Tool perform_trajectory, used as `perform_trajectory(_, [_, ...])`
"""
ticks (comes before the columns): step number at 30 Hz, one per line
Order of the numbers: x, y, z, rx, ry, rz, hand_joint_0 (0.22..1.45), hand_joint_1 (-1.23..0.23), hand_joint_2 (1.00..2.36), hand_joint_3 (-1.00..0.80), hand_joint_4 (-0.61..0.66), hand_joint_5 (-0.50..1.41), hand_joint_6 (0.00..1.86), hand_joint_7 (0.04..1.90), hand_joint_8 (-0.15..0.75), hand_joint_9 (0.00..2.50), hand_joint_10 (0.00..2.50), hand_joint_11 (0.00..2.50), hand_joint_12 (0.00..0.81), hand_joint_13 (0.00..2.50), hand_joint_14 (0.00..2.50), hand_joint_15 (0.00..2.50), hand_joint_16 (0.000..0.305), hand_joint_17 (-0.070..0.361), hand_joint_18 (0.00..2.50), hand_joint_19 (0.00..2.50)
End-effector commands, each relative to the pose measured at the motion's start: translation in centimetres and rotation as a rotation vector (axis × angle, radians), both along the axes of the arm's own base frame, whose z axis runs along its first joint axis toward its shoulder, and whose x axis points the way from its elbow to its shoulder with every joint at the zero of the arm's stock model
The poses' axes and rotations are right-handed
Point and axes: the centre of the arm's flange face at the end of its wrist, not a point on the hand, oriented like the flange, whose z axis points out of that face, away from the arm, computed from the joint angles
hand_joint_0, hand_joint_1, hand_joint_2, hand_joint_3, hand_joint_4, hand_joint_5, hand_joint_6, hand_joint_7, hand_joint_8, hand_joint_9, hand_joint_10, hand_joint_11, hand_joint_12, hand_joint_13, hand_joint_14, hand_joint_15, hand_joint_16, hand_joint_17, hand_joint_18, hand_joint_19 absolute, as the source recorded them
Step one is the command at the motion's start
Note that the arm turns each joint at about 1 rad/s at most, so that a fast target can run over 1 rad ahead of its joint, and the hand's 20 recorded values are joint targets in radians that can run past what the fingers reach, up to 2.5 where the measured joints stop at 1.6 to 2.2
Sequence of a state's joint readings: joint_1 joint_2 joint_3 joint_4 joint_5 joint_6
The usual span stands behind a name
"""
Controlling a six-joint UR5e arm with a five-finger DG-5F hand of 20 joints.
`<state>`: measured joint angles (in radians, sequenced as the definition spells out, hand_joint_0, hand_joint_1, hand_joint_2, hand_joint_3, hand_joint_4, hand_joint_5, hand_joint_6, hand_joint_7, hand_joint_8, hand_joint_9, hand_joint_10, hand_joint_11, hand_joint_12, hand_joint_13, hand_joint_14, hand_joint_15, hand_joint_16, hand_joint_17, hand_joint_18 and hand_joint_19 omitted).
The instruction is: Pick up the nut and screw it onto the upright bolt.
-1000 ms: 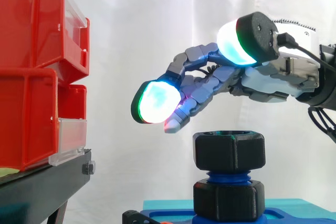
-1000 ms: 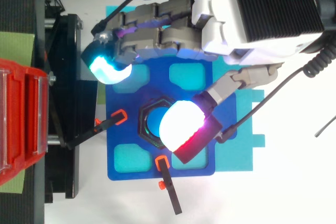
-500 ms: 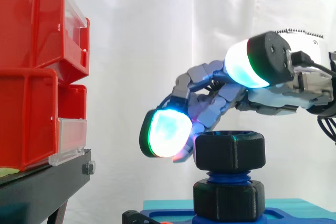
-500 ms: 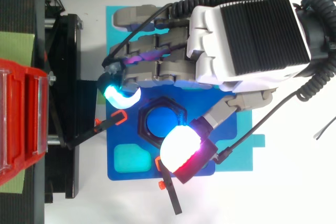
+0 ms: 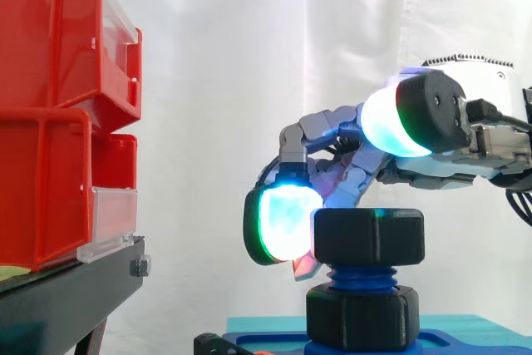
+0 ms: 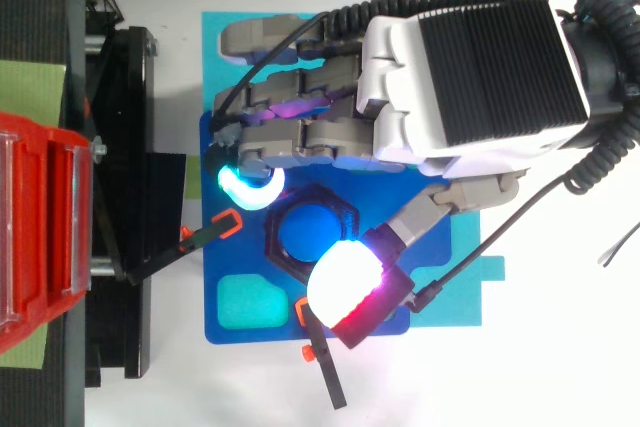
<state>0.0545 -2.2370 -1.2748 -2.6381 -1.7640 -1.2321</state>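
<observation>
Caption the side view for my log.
Hand at the top nut on the upright blue bolt, red bins at left.

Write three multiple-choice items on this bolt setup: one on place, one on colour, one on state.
1. In the side view, where do the red bins stand from the bolt?
A. to its left
B. to its right
C. directly above it

2. What colour is the bolt's thread?
A. red
B. blue
C. green

3. The nut is
A. lying in a red bin
B. lifted clear of the bolt
C. sitting on the bolt's top

Answers:
1 A: the bins are at the left edge and the bolt stands right of centre.
2 B: blue thread shows just below the nut.
3 C: the nut rests on the thread with no gap.
</observation>
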Motion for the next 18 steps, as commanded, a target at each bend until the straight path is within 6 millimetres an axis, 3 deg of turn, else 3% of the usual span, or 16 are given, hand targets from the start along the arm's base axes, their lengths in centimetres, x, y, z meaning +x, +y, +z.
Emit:
perform_trajectory(1, [0.0, -0.1, -0.1, -0.001, 0.001, -0.001, 0.53, -0.19, 1.00, -0.50, 0.17, -0.01, 0.50, 1.29, 0.281, 0.98, 0.00, 0.00, 0.232, 0.61, 0.00, 0.00, 0.020, 0.045, 0.23, 0.00])
perform_trajectory(13, [-0.1, -0.7, 0.0, -0.001, 0.001, -0.010, 0.54, -0.23, 1.00, -0.50, 0.17, 0.04, 0.50, 1.43, 0.283, 1.12, 0.00, 0.00, 0.204, 0.71, 0.00, 0.00, 0.016, 0.036, 0.35, 0.00])
perform_trajectory(18, [-0.2, -1.9, -0.1, 0.000, 0.001, -0.022, 0.54, -0.23, 1.00, -0.50, 0.14, 0.04, 0.59, 1.28, 0.276, 1.22, 0.00, 0.00, 0.185, 0.80, 0.00, 0.00, 0.013, 0.029, 0.43, 0.00])
